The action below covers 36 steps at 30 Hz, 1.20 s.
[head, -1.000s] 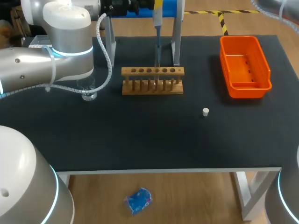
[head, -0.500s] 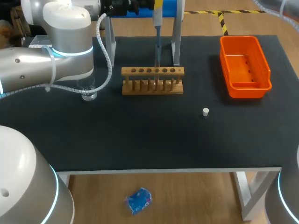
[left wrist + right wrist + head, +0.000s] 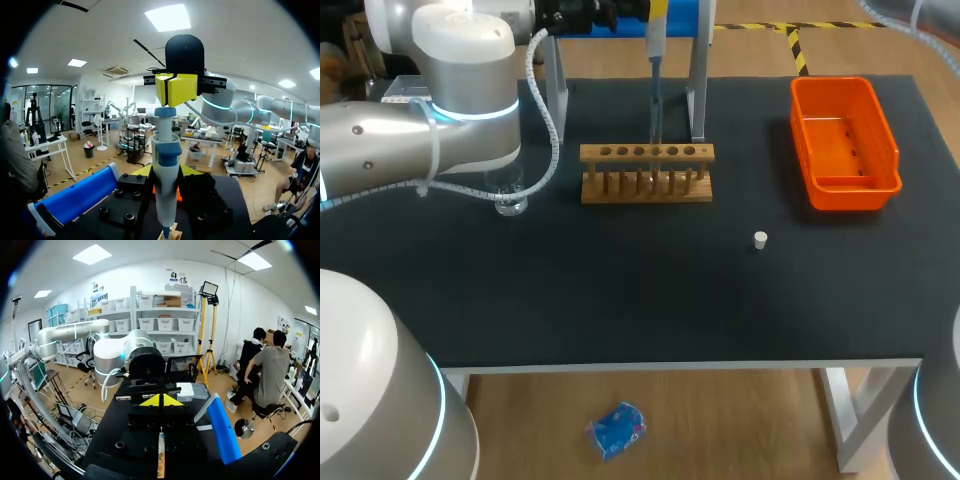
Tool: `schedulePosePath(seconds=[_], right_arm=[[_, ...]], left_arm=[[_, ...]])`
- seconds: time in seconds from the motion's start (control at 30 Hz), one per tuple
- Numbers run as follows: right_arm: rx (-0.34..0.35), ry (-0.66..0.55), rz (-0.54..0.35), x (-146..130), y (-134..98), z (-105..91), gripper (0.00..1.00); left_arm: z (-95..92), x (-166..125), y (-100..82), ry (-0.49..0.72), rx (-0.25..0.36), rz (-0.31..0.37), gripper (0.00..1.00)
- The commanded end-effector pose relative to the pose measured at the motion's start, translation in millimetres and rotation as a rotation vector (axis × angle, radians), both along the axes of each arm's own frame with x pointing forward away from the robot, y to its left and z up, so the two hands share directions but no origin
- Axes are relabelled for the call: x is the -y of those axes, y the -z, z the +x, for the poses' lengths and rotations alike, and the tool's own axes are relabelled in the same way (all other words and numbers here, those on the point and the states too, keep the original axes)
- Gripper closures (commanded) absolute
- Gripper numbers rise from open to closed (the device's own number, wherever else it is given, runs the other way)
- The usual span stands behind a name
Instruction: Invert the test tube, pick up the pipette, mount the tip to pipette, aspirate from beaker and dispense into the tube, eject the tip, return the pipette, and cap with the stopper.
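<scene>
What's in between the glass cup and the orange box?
The wooden test tube rack stands between the beaker and orange bin, seen in the head view.

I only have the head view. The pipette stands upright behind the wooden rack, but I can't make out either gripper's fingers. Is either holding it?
Observer: Yes, the left wrist view shows the left gripper closed on the body of the blue and white pipette.
Operator: And the other arm's?
Observer: The right gripper has its yellow tips pressed together in its wrist view.
Operator: Where is it?
Observer: Directly above the pipette's top end, in the left wrist view.
</scene>
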State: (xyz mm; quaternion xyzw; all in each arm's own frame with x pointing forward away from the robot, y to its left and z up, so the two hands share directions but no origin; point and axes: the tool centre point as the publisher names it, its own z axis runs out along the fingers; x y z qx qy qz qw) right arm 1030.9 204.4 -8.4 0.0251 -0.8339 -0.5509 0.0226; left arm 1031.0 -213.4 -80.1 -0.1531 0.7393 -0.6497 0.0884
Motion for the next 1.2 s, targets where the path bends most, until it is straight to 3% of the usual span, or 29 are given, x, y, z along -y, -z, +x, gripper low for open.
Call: schedulePosePath(seconds=[0.03, 0.63, 1.2], right_arm=[[-0.004, -0.008, -0.005, -0.3, 1.3, 3.6, 1.0], [-0.003, -0.01, 0.018, 1.2, -5.1, 0.2, 1.0], [-0.016, -0.005, 0.007, 2.5, 2.9, 2.7, 1.0]], left_arm=[[-0.2, -0.1, -1.2, 0.0, 0.002, -0.002, 1.0], [-0.2, -0.1, -1.2, 0.0, 0.002, -0.002, 1.0], [-0.2, -0.1, -1.2, 0.0, 0.002, -0.002, 1.0]])
